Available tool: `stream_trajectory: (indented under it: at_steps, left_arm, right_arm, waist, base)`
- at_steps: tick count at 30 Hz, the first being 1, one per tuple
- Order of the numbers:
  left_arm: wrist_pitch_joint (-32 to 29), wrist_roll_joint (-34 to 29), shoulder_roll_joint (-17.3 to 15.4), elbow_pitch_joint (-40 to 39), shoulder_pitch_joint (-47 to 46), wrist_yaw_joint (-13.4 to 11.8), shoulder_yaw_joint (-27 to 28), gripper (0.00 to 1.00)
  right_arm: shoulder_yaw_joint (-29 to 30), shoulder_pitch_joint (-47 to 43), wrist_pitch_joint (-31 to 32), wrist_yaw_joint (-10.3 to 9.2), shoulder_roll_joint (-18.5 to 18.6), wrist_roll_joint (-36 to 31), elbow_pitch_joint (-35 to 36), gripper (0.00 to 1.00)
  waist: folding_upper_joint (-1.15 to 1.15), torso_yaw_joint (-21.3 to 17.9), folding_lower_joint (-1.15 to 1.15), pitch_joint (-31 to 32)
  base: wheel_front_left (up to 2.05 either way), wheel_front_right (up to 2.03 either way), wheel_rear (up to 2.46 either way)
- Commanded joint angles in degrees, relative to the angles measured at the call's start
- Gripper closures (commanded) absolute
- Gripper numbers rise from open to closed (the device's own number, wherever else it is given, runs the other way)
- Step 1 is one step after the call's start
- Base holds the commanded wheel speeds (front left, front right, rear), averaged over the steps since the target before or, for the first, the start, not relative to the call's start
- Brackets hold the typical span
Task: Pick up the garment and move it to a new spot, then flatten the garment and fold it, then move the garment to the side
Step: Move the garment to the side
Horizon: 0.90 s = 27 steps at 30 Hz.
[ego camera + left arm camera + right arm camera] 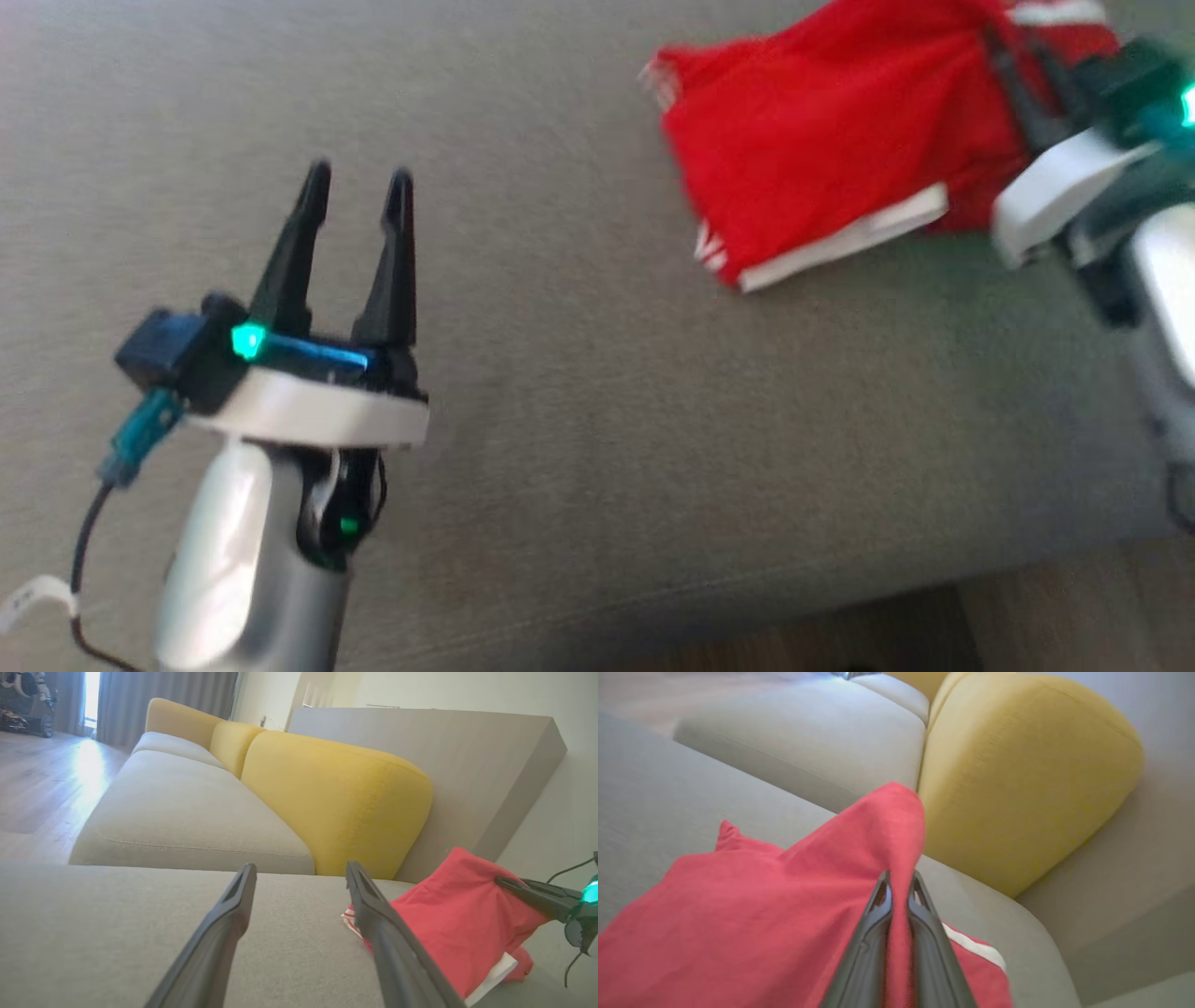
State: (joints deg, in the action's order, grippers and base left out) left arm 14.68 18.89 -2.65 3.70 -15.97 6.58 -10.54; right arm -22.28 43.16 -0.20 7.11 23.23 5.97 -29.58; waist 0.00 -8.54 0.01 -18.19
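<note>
One garment [822, 140], red with white trim, lies at the far right of a grey seat [579, 448]. The head view shows both grippers at once. The left gripper [358, 182] hovers at the near left with its two dark fingers spread apart and nothing between them, well apart from the cloth. The right gripper [1018, 65] reaches into the garment's right side, though that corner of the picture is blurred and the fingertips are lost in the folds.

The right wrist view settles it: the fingers [873, 933] are clamped on a ridge of red fabric, which rises in a peak above them while the rest spreads over the seat to the left (a white strip [976, 947] shows just right of the fingers).

The left wrist view adds the room beyond. It counts three yellow back cushions [336, 807] in a row, two more pale seat cushions [187, 816] before them, a wooden floor [42, 779] to the left and grey curtains [154, 700] at the far end.
</note>
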Motion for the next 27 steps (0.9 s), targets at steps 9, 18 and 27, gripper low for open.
stream_trajectory:
  at_steps: [9, 18, 27]
  left_arm:
    - [0.3, -2.1, -0.9, -1.7, -6.1, 0.8, 0.7, 0.00]
    - [0.3, -1.1, -2.9, -1.7, -6.2, 0.9, -0.5, 0.00]
    - [0.3, 0.1, -2.0, -1.1, -5.7, 0.9, 0.1, 0.00]
  right_arm:
    - [12.1, 5.9, 4.8, 0.37, 0.4, -4.2, -1.5, 1.00]
    - [20.0, 5.7, 3.7, 0.37, -5.5, -9.6, -1.6, 0.00]
    - [22.9, 4.1, 3.0, 0.37, -7.5, -11.0, -0.2, 0.00]
  waist:
    - [0.00, -9.4, -0.01, -9.4]
    - [0.00, -10.0, -0.01, -11.1]
    - [0.00, -7.0, -0.01, -7.6]
  base:
    - [0.00, 0.00, 0.00]
    - [0.00, 0.00, 0.00]
    - [0.00, 0.00, 0.00]
